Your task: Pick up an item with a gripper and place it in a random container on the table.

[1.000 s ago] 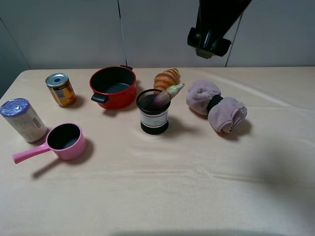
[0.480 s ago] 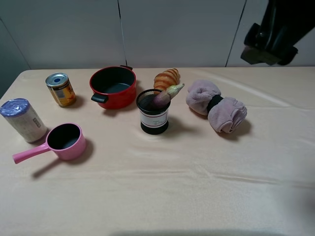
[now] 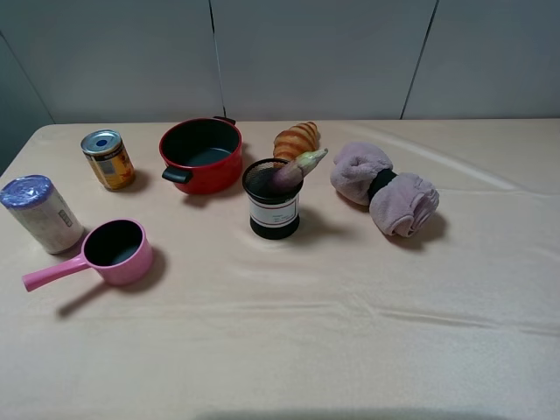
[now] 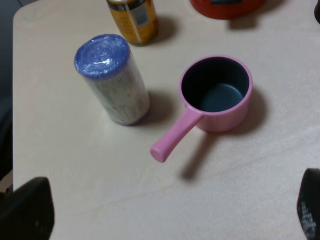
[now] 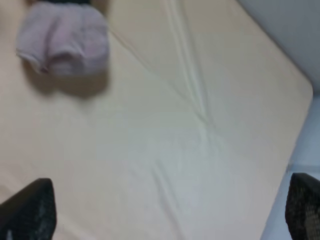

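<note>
The purple eggplant (image 3: 293, 171) stands tilted inside the black wire-mesh cup (image 3: 273, 210), its pale end and green stem tip sticking out over the rim toward the right. The cup stands upright near the middle of the beige table (image 3: 350, 324). Neither arm shows in the exterior high view. My left gripper (image 4: 170, 215) is open and empty above the table's left part, near the pink saucepan. My right gripper (image 5: 165, 212) is open and empty above bare cloth at the table's right side, with the rolled towel (image 5: 62, 37) beyond it.
A red pot (image 3: 201, 154) and a croissant (image 3: 297, 139) sit behind the cup. A pink saucepan (image 3: 109, 253), a wrapped cylinder (image 3: 39, 213) and a yellow can (image 3: 108, 159) stand at the left. A mauve rolled towel (image 3: 387, 188) lies to the right.
The right arm, above the back of the table a second ago, swung right and has left the exterior high view. The eggplant and cup have not moved.
</note>
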Available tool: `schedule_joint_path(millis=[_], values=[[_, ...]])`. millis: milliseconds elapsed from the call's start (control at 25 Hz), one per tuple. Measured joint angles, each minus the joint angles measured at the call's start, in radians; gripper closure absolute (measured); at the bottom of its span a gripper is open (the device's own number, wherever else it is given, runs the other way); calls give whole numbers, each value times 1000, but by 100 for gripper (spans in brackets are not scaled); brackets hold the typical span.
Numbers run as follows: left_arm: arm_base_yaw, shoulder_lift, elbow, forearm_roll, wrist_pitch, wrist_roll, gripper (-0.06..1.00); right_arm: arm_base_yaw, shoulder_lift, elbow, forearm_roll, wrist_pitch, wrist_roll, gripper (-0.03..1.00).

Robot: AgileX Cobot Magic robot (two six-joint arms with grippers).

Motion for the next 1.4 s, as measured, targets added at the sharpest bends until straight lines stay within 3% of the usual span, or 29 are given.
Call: schedule_joint_path(millis=[400, 720, 1160, 1400], values=[[0, 0, 0, 0, 0, 0, -4, -257, -292, 171, 96, 3, 39, 27], [0, 0, 0, 0, 0, 0, -4, -429, -474, 258, 247, 4, 40, 27], [0, 0, 0, 0, 0, 0, -4, -553, -767, 406, 368, -48, 34, 27], [0, 0, 0, 0, 0, 0, -4, -564, -899, 462, 420, -108, 16, 27]])
